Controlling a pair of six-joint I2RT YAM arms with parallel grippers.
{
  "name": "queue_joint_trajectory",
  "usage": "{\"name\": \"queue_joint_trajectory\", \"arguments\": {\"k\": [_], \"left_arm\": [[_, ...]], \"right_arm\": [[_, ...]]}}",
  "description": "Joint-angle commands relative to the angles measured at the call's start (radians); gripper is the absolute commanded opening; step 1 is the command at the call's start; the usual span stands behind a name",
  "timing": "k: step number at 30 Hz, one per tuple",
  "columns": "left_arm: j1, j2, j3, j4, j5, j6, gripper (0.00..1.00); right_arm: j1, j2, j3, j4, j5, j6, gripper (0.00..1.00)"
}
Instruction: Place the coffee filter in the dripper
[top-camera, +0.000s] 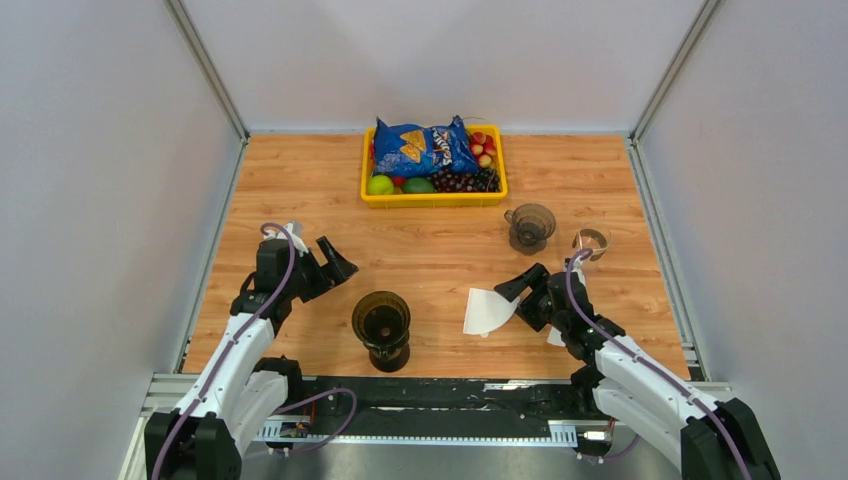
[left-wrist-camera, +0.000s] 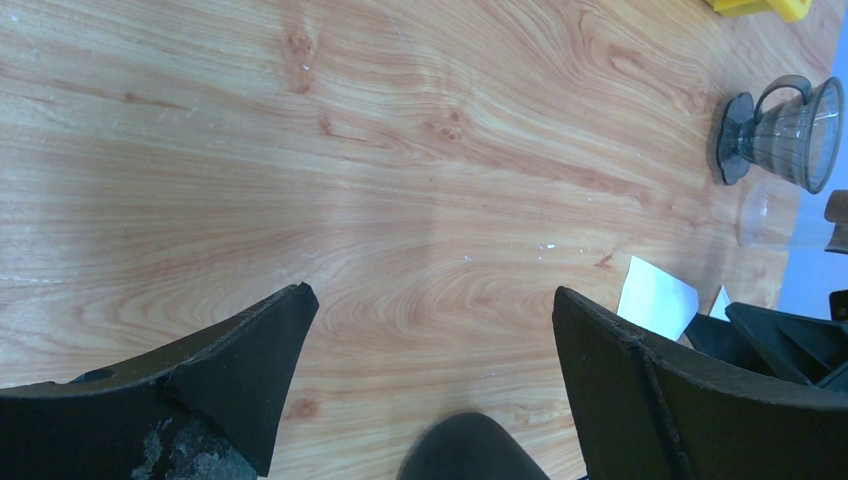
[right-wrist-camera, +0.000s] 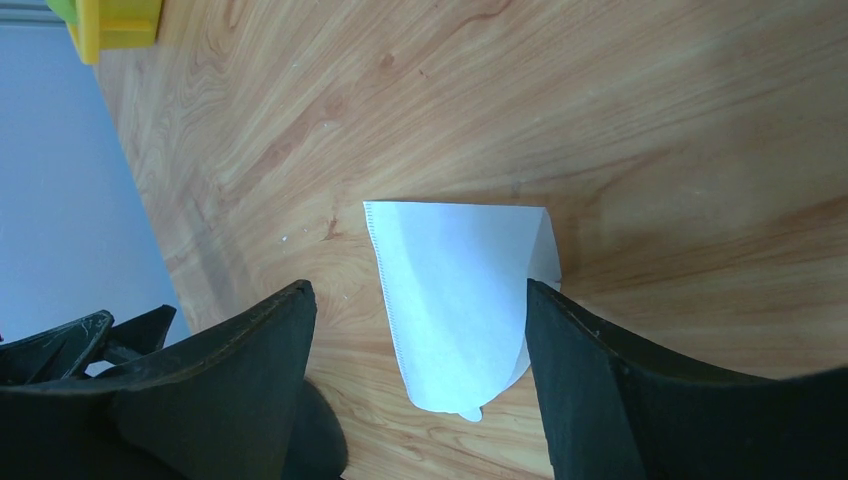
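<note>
A white paper coffee filter (top-camera: 487, 310) lies flat on the wooden table, right of centre. A dark dripper (top-camera: 381, 322) stands on a dark base near the front edge, left of the filter. My right gripper (top-camera: 518, 298) is open just right of the filter. In the right wrist view the filter (right-wrist-camera: 455, 300) lies between the open jaws of the right gripper (right-wrist-camera: 418, 288), with its right edge close to one finger. My left gripper (top-camera: 340, 262) is open and empty over bare table, up and left of the dripper. It also shows open in the left wrist view (left-wrist-camera: 431, 292).
A second smoky dripper with a handle (top-camera: 529, 227) and a small clear glass (top-camera: 592, 241) stand behind the filter. A yellow tray (top-camera: 434, 198) with a blue snack bag and fruit sits at the back. Grey walls close in both sides.
</note>
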Motion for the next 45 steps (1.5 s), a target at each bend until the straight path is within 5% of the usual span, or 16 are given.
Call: {"name": "queue_joint_trajectory", "arguments": {"k": [1,18,36,39,45], "left_arm": [[-0.010,0.001,0.004,0.034,0.003,0.001,1.00],[-0.016,0.006,0.007,0.032,-0.003,0.001,1.00],[-0.020,0.013,0.012,0.024,-0.016,0.002,1.00],[-0.020,0.016,0.015,0.020,-0.019,0.004,1.00],[-0.020,0.011,0.052,-0.025,-0.067,-0.004,1.00]], "right_arm": [[-0.005,0.016,0.000,0.097,-0.019,0.000,0.77],[-0.005,0.070,-0.082,0.236,-0.022,0.069,0.64],[-0.004,0.117,-0.130,0.276,-0.003,0.144,0.23],[-0.006,0.106,-0.134,0.297,-0.008,0.135,0.00],[-0.005,0.051,-0.076,0.301,-0.033,0.016,0.00]]}}
